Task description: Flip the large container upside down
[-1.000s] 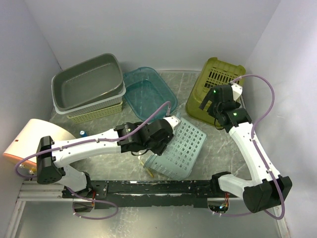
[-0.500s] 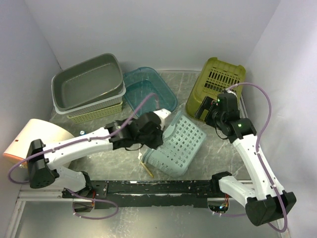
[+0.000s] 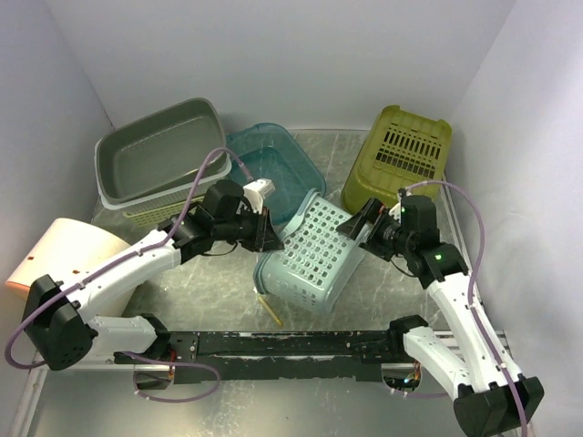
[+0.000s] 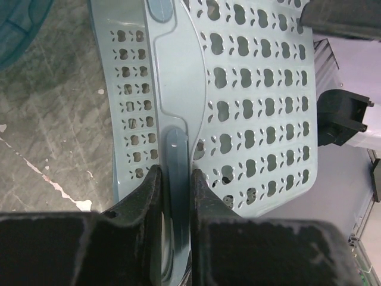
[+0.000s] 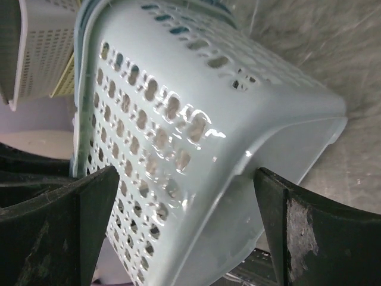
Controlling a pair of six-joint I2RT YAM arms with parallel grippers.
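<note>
Left end effector [image 4: 174, 193] grips basket [image 3: 314, 250] | perforated pale-blue plastic, tilted

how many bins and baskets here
6: light blue basket centre, teal tub behind it, olive basket back right; grey tub, white bin and yellow basket stacked back left. More may nest hidden.

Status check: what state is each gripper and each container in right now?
light blue basket: tilted partway over, not yet flat upside down.
left gripper: shut on the light blue basket's rim.
right gripper: open, fingers straddling the basket.
olive basket: upside down.
teal tub: upright.
grey tub: upright, stacked on other baskets.
</note>
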